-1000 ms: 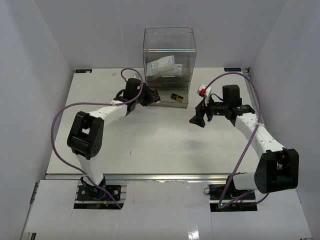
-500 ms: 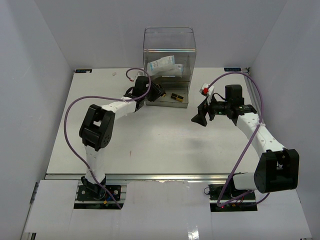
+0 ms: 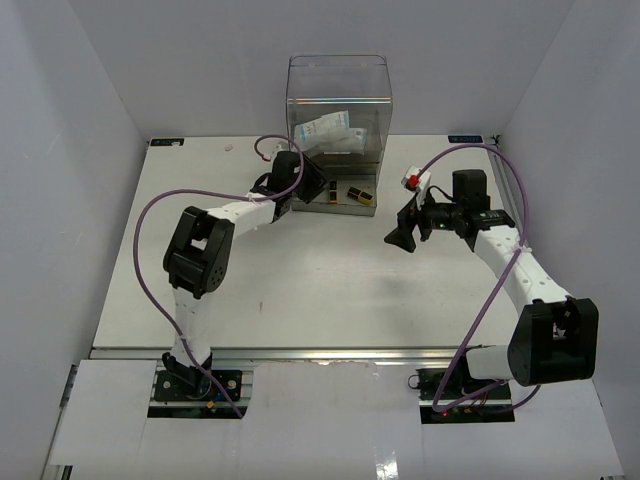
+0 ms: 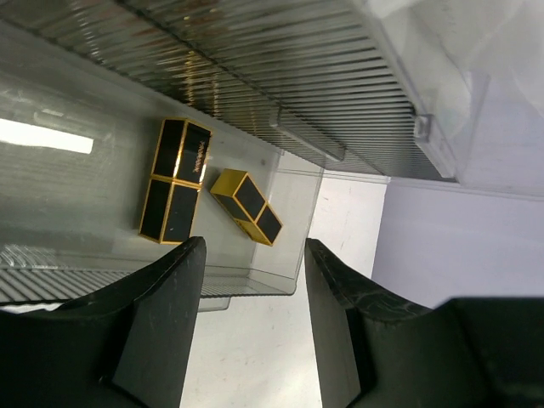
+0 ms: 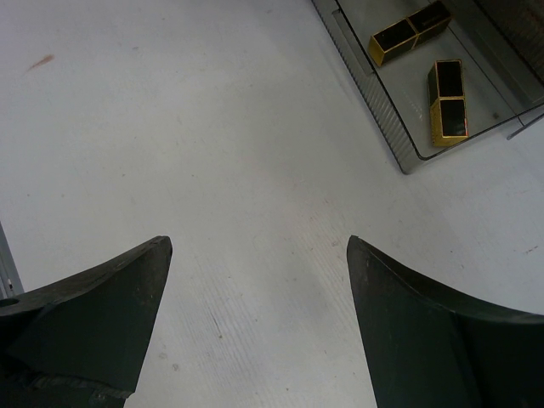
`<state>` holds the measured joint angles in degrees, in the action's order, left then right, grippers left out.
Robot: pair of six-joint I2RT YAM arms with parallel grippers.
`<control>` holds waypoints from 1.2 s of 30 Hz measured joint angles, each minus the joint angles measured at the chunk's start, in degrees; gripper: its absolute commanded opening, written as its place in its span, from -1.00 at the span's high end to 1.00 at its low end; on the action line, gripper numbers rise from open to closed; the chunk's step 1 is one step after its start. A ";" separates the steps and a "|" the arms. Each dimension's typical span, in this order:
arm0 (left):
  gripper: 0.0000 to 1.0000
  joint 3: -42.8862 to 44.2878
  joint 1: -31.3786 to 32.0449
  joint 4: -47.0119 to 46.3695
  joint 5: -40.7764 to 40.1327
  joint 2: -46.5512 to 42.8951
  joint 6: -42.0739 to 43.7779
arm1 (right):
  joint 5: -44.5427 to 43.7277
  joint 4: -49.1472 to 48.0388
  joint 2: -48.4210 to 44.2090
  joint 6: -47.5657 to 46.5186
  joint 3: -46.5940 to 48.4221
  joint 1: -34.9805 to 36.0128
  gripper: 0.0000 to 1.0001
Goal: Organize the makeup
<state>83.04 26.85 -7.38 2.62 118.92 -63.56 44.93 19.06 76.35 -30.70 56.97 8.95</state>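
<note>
The makeup in view is two black boxes with gold edges and white-blue sachets. The boxes [image 4: 176,180] [image 4: 247,206] lie side by side in the pulled-out bottom drawer [image 4: 93,212] of the clear acrylic box [image 3: 338,90]. The sachets [image 3: 330,133] rest on an upper level inside it. My left gripper [image 4: 252,289] is open at the drawer's front edge with nothing between its fingers; the top view puts this gripper [image 3: 320,186] just left of the boxes. Over bare table right of the drawer, my right gripper [image 5: 255,255] is wide open and empty. Its wrist view shows both boxes [image 5: 410,32] [image 5: 449,102].
The acrylic box stands at the back middle of the white table [image 3: 300,270], its drawer [image 3: 345,206] sticking out toward me. White walls close in the left, right and back. A purple cable [image 3: 150,215] loops beside the left arm.
My left gripper moved right to the drawer carrying a black-gold box, then opened; that box now lies in the drawer beside the other. The right arm barely shifted.
</note>
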 measured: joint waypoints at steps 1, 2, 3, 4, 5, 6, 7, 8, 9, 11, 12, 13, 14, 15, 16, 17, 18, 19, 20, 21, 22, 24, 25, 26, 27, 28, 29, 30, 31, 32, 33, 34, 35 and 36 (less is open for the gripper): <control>-0.22 -0.51 0.00 -0.97 0.38 -0.14 0.39 | 0.00 -0.26 -0.02 -0.15 -0.31 0.00 -0.80; -0.22 -1.47 -0.01 -1.78 0.96 -0.64 0.92 | 0.01 -0.39 -0.02 -0.29 -0.68 0.01 -0.81; -0.22 -2.54 -0.03 -2.52 1.59 -1.27 1.55 | 0.02 -0.52 -0.02 -0.43 -1.08 0.02 -0.80; -0.22 -3.79 -0.04 -3.09 2.27 -2.16 2.47 | 0.00 -0.68 -0.02 -0.62 -1.55 0.00 -0.80; -0.22 -5.05 -0.08 -3.75 2.99 -3.17 3.61 | 0.01 -0.82 -0.02 -0.83 -1.91 0.00 -0.80; -0.22 -6.32 -0.12 -4.42 3.75 -4.21 4.78 | 0.02 -0.95 -0.02 -1.04 -2.27 0.00 -0.80; -0.22 -7.73 -0.34 -4.93 4.96 -5.79 6.22 | 0.04 -1.01 -0.03 -1.20 -2.58 0.00 -0.80; -0.23 -9.09 -0.54 -5.30 6.22 -7.55 7.75 | 0.04 -1.09 -0.06 -1.39 -2.85 0.00 -0.80; -0.28 -10.38 -0.75 -5.48 7.55 -9.55 9.41 | 0.04 -1.21 -0.11 -1.64 -3.07 0.00 -0.80; -0.64 -12.79 -1.49 -5.74 10.23 -14.12 13.20 | 0.14 -1.70 -0.52 -2.45 -3.77 0.01 -0.80; -0.80 -13.94 -1.97 -5.84 11.57 -16.57 15.24 | 0.23 -2.02 -0.82 -2.95 -4.19 0.02 -0.80; -0.95 -15.01 -2.76 -5.79 13.09 -19.35 17.71 | 0.35 -2.62 -1.34 -4.08 -4.92 0.25 -0.80; -0.96 -16.06 -3.64 -5.71 14.66 -22.21 20.29 | 0.48 -3.28 -1.92 -5.35 -5.72 0.54 -0.80; -0.96 -17.23 -4.76 -5.53 15.93 -25.01 22.47 | 0.40 -3.87 -2.62 -7.95 -6.70 1.21 -0.80; -0.96 -18.61 -6.04 -5.12 17.02 -27.91 24.45 | 0.50 -4.13 -3.22 -10.57 -7.68 2.30 -0.80; -0.96 -20.08 -7.38 -4.62 18.05 -30.85 26.34 | 0.67 -4.26 -3.77 -13.18 -8.65 3.54 -0.80; -0.96 -21.55 -8.72 -4.11 19.08 -33.80 28.23 | 0.84 -4.40 -4.33 -15.79 -9.62 4.78 -0.80; -0.96 -23.19 -10.49 -4.32 19.85 -36.53 30.19 | 0.60 -4.72 -4.62 -18.59 -10.39 6.28 -0.80; -0.96 -25.54 -12.13 -4.26 20.51 -39.46 32.01 | -0.28 -5.27 -4.62 -21.39 -11.02 7.83 -0.80; -0.96 -28.26 -13.55 -3.64 20.95 -42.59 33.81 | -1.41 -5.67 -4.39 -24.00 -11.43 9.33 -0.80; -0.96 -30.84 -14.83 -2.67 20.88 -45.64 35.74 | -2.51 -5.66 -3.74 -26.37 -11.32 10.84 -0.81; -0.96 -34.54 -16.42 -0.71 19.77 -50.35 39.38 | -4.48 -4.53 -0.72 -30.93 -9.19 13.50 -0.92; -0.96 -36.03 -16.58 -0.14 19.11 -52.28 41.02 | -5.24 -3.27 1.51 -33.08 -7.15 14.63 -0.91; -0.96 -37.33 -16.55 0.35 18.47 -54.01 42.39 | -5.87 -2.03 4.17 -34.82 -4.59 15.43 -0.81; -0.96 -38.46 -16.53 0.93 17.88 -55.56 43.59 | -6.52 -0.84 7.12 -36.38 -1.69 16.06 -0.71; -0.96 -39.50 -16.49 1.52 17.28 -57.05 44.77 | -7.17 0.46 10.06 -37.90 1.23 16.67 -0.55; -0.96 -39.58 -16.38 2.23 16.70 -57.84 45.76 | -7.70 3.10 12.91 -39.01 4.31 17.10 -0.39; -0.96 -39.62 -16.31 2.59 16.21 -58.47 46.58 | -8.30 4.81 15.90 -39.91 7.52 17.46 -0.23; -0.96 -39.62 -16.27 2.68 15.79 -58.97 47.26 | -8.94 5.79 19.00 -40.65 10.85 17.77 -0.07; -0.96 -39.62 -16.24 2.78 15.36 -59.47 47.94 | -9.59 6.77 22.10 -41.39 14.18 18.08 0.04; -0.96 -39.62 -16.22 2.86 15.01 -59.85 48.51 | -10.46 8.22 24.90 -41.47 17.24 18.44 0.10; -0.96 -39.62 -16.22 2.97 14.72 -60.10 48.96 | -11.49 9.59 27.43 -40.93 20.02 18.83 0.14; -0.96 -39.62 -16.22 3.17 14.40 -60.37 49.40 | -12.39 9.83 29.98 -40.40 22.71 19.23 0.18; -0.96 -39.62 -16.22 3.35 14.12 -60.58 49.78 | -13.30 9.81 32.33 -39.74 25.05 19.62 0.21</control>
<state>43.42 10.63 -4.03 16.74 58.33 -13.78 31.62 28.87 108.69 -70.44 82.03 28.57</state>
